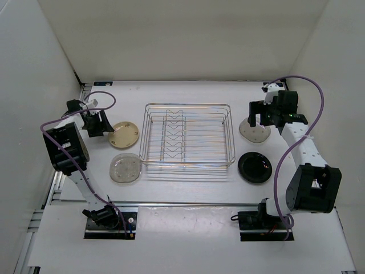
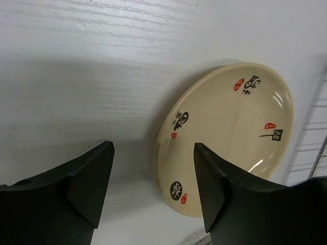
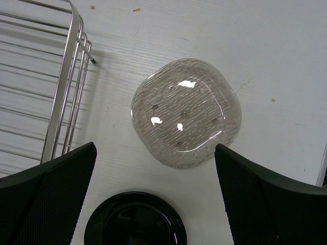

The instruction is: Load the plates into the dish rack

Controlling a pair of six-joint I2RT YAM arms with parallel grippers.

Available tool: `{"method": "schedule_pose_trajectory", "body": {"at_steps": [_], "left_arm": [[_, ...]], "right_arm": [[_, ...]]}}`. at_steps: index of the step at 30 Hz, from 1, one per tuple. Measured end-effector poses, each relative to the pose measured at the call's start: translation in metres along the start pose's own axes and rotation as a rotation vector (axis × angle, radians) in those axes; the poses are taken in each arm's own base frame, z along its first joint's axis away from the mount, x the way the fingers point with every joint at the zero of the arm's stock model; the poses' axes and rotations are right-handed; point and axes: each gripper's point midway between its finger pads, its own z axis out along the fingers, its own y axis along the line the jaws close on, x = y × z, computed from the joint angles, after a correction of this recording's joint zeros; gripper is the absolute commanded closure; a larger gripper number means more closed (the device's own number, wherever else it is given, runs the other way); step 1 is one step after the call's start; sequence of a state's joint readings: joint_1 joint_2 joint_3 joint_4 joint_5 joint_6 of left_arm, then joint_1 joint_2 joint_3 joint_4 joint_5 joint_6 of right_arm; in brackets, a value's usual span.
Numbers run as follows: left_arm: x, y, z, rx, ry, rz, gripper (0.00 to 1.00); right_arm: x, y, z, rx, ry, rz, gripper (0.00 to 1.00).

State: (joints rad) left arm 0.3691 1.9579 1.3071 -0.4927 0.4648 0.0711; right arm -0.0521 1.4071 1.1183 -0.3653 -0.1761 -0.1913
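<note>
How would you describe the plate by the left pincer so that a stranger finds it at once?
Start at the wire dish rack mid-table. Left of it lie two plates; take the one farther from the arm bases, the tan-yellow plate. Unlike its speckled translucent neighbour, it is opaque with black and red characters.

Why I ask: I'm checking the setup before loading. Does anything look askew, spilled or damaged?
Nothing stands out. The dish rack sits square and empty; the tan plate, speckled plate, pale plate and black plate lie flat and unbroken on the table, two either side of it. No spills.
</note>
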Motion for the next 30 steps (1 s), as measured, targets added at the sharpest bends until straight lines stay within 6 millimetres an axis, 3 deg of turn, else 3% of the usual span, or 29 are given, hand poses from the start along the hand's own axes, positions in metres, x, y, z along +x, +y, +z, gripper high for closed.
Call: {"method": "schedule_pose_trajectory", "body": {"at_steps": [4, 10, 30], "left_arm": [[-0.0004, -0.0014, 0.0001, 0.008, -0.001, 0.001, 0.27], [-0.0005, -0.0040, 0.0002, 0.026, -0.002, 0.009, 0.39], [0.0073, -0.0058, 0.0077, 0.065, 0.027, 0.024, 0.50]], "right_arm": [[0.0010, 0.0009, 0.0002, -0.005, 0.002, 0.000, 0.00], [0.0008, 0.0013, 0.0001, -0.007, 0.001, 0.000, 0.00], [0.0010, -0.0004, -0.0002, -0.004, 0.000, 0.003, 0.00]]}}
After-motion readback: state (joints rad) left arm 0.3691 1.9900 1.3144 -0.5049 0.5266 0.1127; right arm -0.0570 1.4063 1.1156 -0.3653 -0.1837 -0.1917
